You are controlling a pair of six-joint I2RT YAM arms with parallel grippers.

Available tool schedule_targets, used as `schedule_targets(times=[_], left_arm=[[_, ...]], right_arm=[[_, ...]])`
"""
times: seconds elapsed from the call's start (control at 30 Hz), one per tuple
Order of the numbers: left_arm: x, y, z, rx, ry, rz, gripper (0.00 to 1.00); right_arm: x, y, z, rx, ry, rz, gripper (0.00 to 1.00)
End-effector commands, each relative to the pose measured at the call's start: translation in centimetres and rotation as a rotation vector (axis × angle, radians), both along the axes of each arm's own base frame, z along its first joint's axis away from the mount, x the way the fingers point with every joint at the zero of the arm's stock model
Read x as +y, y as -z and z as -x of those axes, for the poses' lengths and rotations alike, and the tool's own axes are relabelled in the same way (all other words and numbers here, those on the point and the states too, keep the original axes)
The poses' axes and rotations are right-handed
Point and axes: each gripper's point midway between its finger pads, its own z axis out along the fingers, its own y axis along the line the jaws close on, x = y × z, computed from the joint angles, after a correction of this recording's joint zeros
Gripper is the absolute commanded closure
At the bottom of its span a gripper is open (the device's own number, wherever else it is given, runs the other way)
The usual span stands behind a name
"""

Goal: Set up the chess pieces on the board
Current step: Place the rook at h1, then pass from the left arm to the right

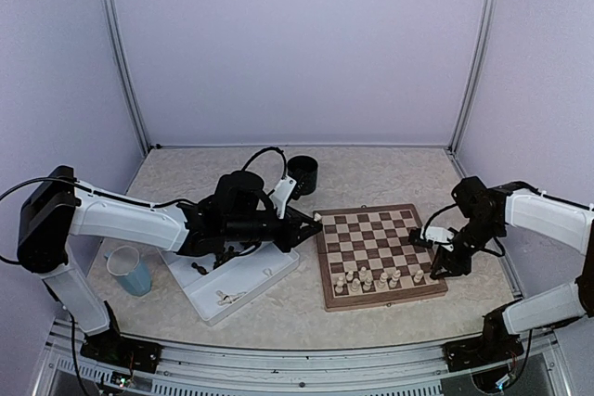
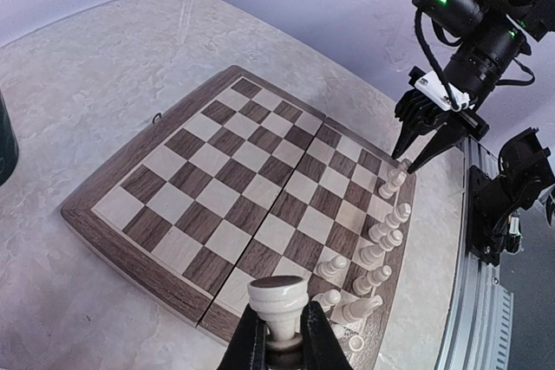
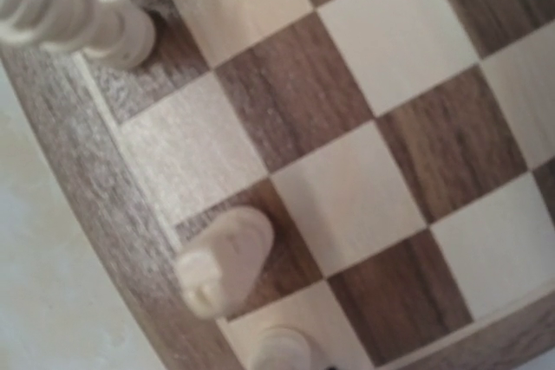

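Note:
The board (image 1: pixel 371 229) lies right of centre; it also fills the left wrist view (image 2: pixel 225 179). Several cream pieces (image 1: pixel 371 278) stand along its near edge, also seen in the left wrist view (image 2: pixel 381 240). My left gripper (image 1: pixel 314 222) hovers at the board's left edge, shut on a cream piece (image 2: pixel 277 294) held base up. My right gripper (image 1: pixel 434 273) is low over the board's right near corner, its jaws apart above a cream piece (image 2: pixel 395 181). The right wrist view shows a cream knight (image 3: pixel 221 262) on a dark square; no fingers show there.
A white tray (image 1: pixel 251 280) holding a few loose pieces (image 1: pixel 198 268) lies under my left arm. A blue cup (image 1: pixel 130 271) stands at its left and a black cup (image 1: pixel 303 173) behind the board's left corner. White walls enclose the table.

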Motion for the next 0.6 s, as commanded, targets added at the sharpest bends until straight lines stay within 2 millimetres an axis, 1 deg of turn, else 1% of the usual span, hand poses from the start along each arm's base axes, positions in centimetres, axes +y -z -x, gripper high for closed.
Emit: schedule_targets(times=[0.0,0.07,0.13,0.2,0.27,0.33,0.37,0.4,0.43,0.47,0.57], left_arm=[[0.2,-0.8,-0.2,-0.007,-0.010,0.009,0.94],[0.1,-0.8,-0.3,-0.005,-0.004,0.005,0.93],[-0.1,-0.9,-0.2,0.003,0.009,-0.006,0.93],[-0.4,-1.0,0.2,0.026,0.040,-0.009,0.93],[-0.8,-1.3,0.6,0.063,0.091,-0.007,0.93],[-1.3,-1.4,1.1,0.111,0.143,-0.017,0.93],[-1.5,-1.6,1.2,0.138,0.172,-0.016,0.93],[-1.8,-1.4,1.5,0.175,0.204,-0.022,0.92],[-2.1,-1.8,1.6,0.202,0.233,-0.014,0.92],[-2.5,-1.9,2.1,0.240,0.278,-0.010,0.91],[-2.9,-1.0,2.8,0.340,0.351,-0.032,0.91]], right_arm=[[0.2,-0.1,0.1,-0.011,-0.019,-0.001,0.66],[0.4,-0.7,0.0,-0.021,-0.019,-0.012,0.59],[0.8,-1.9,-0.2,-0.028,-0.027,-0.036,0.56],[1.7,-3.7,-0.5,-0.018,-0.042,-0.080,0.55],[3.1,-6.1,-1.7,-0.034,-0.058,-0.156,0.55],[5.1,-9.1,-3.3,-0.076,-0.093,-0.250,0.56],[6.3,-11.0,-4.3,-0.116,-0.123,-0.288,0.56],[7.5,-12.3,-4.9,-0.150,-0.157,-0.313,0.56],[8.9,-13.2,-5.4,-0.177,-0.193,-0.327,0.56],[10.3,-14.2,-5.7,-0.211,-0.236,-0.338,0.56],[14.3,-15.6,-6.0,-0.300,-0.354,-0.326,0.56]])
